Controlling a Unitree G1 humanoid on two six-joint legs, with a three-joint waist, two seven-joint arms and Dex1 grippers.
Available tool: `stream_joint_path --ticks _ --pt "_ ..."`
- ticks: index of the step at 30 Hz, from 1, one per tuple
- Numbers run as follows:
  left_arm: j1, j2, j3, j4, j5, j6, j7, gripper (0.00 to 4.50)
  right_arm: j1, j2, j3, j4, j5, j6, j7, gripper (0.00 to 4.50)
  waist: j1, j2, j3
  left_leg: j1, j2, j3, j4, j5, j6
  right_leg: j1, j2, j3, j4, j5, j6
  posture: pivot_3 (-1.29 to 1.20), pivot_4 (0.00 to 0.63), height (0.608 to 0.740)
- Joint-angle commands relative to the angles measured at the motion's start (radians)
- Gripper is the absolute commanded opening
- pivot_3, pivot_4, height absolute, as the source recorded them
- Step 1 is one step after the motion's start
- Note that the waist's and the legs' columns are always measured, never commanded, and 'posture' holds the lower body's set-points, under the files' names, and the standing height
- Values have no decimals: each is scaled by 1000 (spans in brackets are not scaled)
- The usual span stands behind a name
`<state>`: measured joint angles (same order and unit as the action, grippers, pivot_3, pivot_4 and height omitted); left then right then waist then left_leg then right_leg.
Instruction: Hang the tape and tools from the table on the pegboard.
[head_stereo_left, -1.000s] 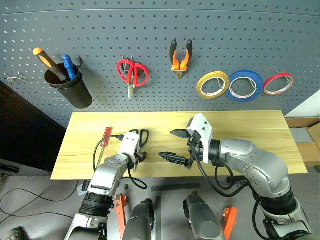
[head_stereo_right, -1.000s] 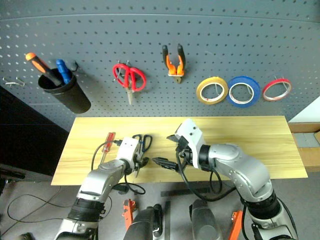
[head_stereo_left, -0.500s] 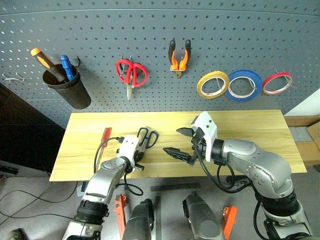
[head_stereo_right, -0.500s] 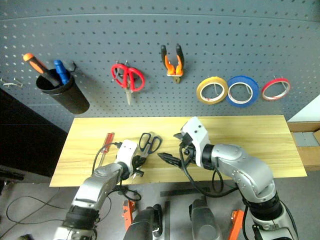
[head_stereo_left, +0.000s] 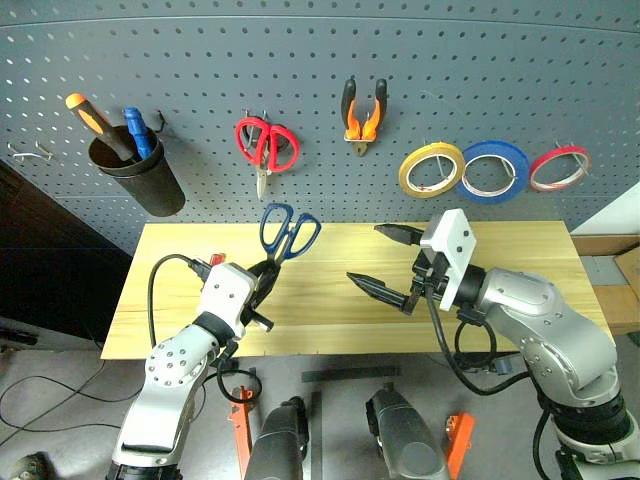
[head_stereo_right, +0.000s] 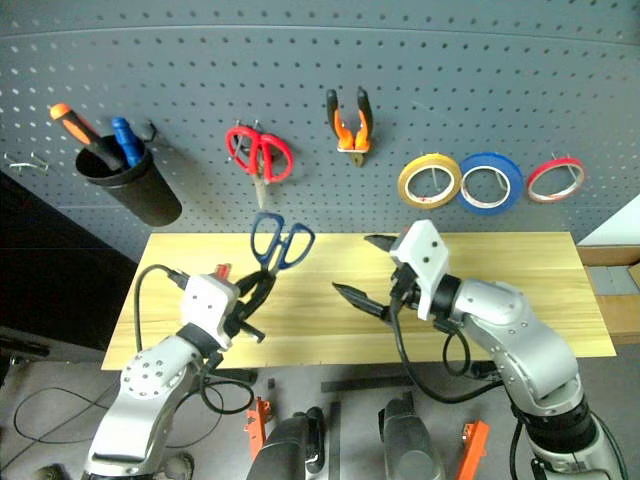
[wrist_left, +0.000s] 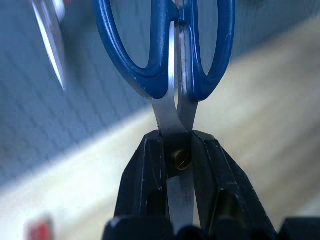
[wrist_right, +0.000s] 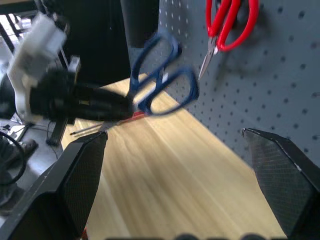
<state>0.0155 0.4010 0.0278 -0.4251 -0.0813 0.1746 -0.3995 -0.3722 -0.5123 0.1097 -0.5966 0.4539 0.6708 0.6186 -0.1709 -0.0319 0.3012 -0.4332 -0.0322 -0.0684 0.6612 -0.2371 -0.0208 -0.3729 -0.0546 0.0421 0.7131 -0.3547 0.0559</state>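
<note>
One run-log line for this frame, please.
left gripper: shut on blue scissors, lifted off table | right gripper: open, empty | pliers, tape: on pegboard

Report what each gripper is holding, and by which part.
The left gripper is shut on the blue-handled scissors, clamped on the blades at the pivot, handles up. The right gripper is open, holding nothing.

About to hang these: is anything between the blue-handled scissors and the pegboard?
Nothing visible. The left hand holds the blue-handled scissors above the table, open space between them and the pegboard below the red scissors.
</note>
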Motion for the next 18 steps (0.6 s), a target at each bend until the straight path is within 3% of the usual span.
stream_joint_path --ticks 1,10,18 --pt "-69 -27 54 -49 -15 2 59 447 -24 -10 -25 4 2 -49 26 4500 2 0 0 0 0 0 0 0 0 0 0 0 0 0 0 -259 286 740" --pt "-299 -48 95 78 -53 81 93 434 -47 -10 -8 37 -24 -70 29 4500 3 -1 0 0 -1 1 0 0 0 0 1 -3 0 0 0 -263 284 740" --pt "-330 -68 93 144 -80 115 76 343 -52 -5 -8 32 -36 -63 25 4500 1 -1 0 0 0 1 0 0 1 0 1 -3 0 0 0 -280 286 740"
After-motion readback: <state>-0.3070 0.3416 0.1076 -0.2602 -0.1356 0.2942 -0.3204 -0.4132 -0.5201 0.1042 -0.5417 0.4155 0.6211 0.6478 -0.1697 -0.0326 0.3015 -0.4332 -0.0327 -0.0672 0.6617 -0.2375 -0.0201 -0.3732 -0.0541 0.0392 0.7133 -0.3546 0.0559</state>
